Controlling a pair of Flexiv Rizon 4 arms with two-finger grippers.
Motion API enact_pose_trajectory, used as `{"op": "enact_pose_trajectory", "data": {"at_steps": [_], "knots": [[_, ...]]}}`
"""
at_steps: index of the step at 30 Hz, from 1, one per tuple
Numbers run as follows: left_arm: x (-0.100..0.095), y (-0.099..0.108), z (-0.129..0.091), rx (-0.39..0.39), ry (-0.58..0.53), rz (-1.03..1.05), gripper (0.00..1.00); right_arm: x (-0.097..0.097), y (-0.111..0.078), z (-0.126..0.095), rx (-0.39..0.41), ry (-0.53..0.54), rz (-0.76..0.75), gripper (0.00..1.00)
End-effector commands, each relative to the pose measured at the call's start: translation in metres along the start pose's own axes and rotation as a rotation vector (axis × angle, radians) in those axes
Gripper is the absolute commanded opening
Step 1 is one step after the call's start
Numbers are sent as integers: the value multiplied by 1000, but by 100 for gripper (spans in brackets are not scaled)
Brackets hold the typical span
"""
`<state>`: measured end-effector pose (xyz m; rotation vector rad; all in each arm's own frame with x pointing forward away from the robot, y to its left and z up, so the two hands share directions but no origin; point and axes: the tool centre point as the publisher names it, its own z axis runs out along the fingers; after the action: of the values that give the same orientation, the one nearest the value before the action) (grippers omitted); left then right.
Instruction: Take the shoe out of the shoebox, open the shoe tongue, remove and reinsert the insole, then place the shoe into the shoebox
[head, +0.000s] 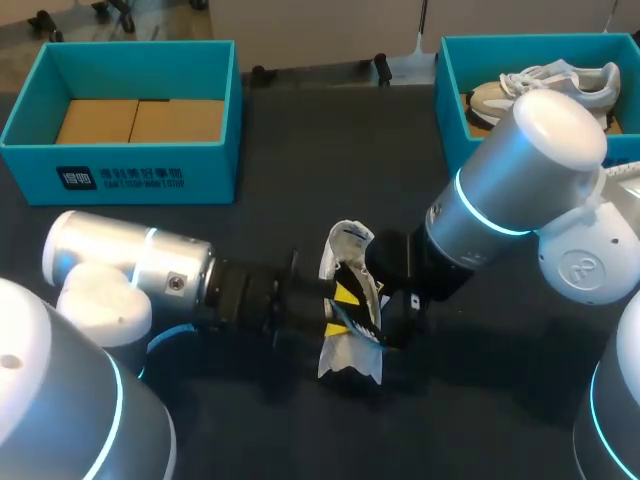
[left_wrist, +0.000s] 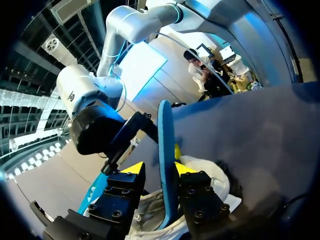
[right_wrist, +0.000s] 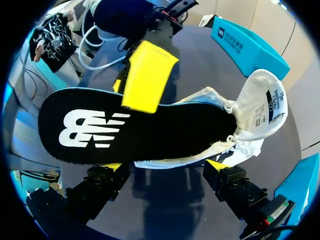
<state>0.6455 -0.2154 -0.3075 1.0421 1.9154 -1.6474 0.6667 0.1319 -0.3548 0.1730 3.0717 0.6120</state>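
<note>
A white shoe (head: 350, 362) is at the middle of the table where my two arms meet, its tongue (right_wrist: 262, 107) folded open. The black insole (right_wrist: 145, 132) sticks out of the shoe, toe end inside. In the left wrist view the insole (left_wrist: 165, 165) stands on edge between the fingers of my left gripper (left_wrist: 157, 168). One finger is against it and the other stands a little off, so the gripper is open. My right gripper (right_wrist: 165, 166) is wide open, and the shoe (right_wrist: 235, 145) and insole lie lengthwise across its spread fingers. My left gripper (head: 341, 306) reaches the shoe from the left.
A teal shoebox (head: 452, 120) at the back right holds a second pale shoe (head: 545, 88). Another teal box (head: 120, 165) at the back left has brown cardboard in it. Dark tabletop lies between the boxes and in front of the shoe.
</note>
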Motion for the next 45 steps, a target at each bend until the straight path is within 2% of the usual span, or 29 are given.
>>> {"op": "enact_pose_trajectory", "data": {"at_steps": [1,5,7,9,16,18,26,30,36,38,41,45], "knots": [[-4,-1,8,-23,56,5,36,1,1,1,3,-4,1,100],[-3,3,15,-33,76,1,32,1,1,1,3,-4,1,100],[-2,5,17,-35,80,-2,25,1,1,1,3,-4,1,100],[0,8,18,-37,88,-5,0,1,1,1,3,-4,1,100],[9,20,14,-61,95,16,0,1,1,1,3,-4,1,100],[13,25,12,-56,77,3,0,1,1,1,3,-4,1,100],[15,48,4,-131,-19,-23,0,1,1,1,3,-4,1,100],[17,50,3,-129,-31,-35,0,1,1,1,3,-4,1,100],[14,41,5,-88,-43,-46,0,1,1,1,3,-4,1,100],[13,37,6,-71,-43,-49,13,1,1,1,3,-4,1,100],[11,32,8,-60,-39,-46,26,1,1,1,3,-4,1,100],[7,27,11,-49,-37,-40,29,1,1,1,3,-4,1,100]]}}
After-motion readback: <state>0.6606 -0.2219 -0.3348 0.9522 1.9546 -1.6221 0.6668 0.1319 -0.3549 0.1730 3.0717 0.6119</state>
